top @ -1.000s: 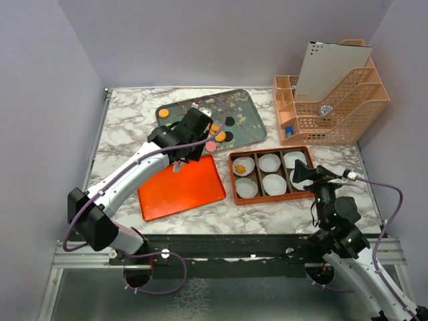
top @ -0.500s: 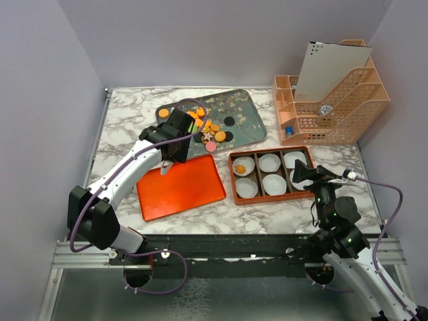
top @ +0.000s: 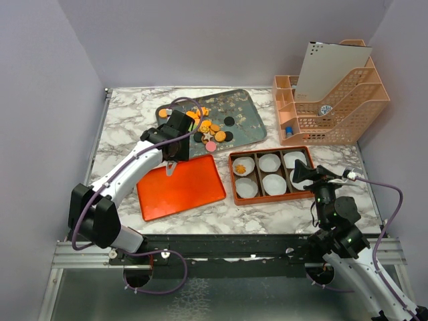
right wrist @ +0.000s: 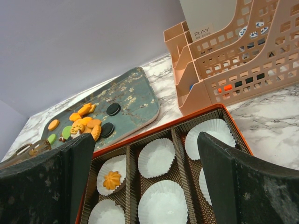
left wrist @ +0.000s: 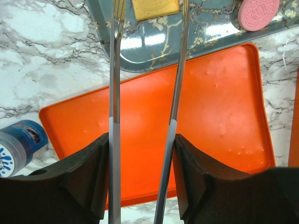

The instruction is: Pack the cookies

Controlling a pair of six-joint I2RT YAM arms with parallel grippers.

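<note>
One cookie packed: a swirled orange biscuit (top: 239,169) lies in the far-left white paper cup of the orange six-compartment box (top: 270,198).
Other cookies: small round orange, green, pink and black cookies (top: 208,128) are heaped on the teal flower-patterned tray (top: 247,100).
Left gripper (left wrist: 141,140): clamped on long metal tweezers (left wrist: 114,93). The tines are apart with the yellow square cookie between their ends, not gripped, over the flat orange lid (top: 180,187) and the tray's near rim.
Right gripper (top: 302,175): fingers spread wide and empty, hovering by the box's right side.
Step in hand: probably reaching for the next cookie. Push the tines on over the rim, straddle a single cookie and pinch its edges lightly, since it likely crumbles.
Orientation: the yellow square cookie (left wrist: 155,8) lies flat between the tines' ends, partly cut off. Its visible edge runs crosswise to the tines. The tweezers' long axis points from the lid toward the tray.
</note>
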